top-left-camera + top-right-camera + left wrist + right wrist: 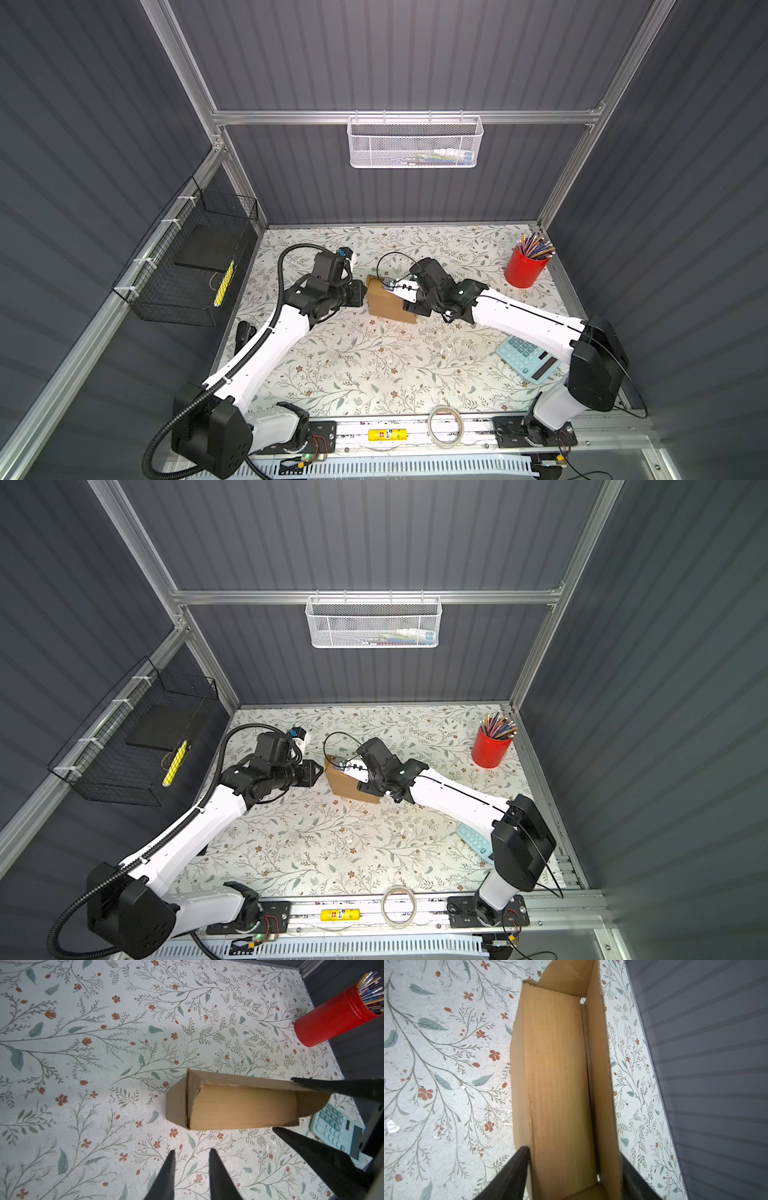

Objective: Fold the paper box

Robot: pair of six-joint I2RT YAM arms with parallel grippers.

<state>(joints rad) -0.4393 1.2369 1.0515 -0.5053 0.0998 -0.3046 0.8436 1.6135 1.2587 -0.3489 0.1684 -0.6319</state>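
Left claw [192, 1151] is hanging parted and empty, with the paper box [388, 301] held up just ahead of its tips above the flowered table [353, 365]. Moving right, the box's other end is sitting between the fingers of the right claw [574, 1150], which is clamping its 2 long walls. What is worrying me is that only 1 claw is holding it, and a rounded flap [309, 1103] beside that claw is standing untucked. If the left claw pushes in off-centre, the box could pivot in the grip, skid away, or crease a thin wall instead of bending on its score.
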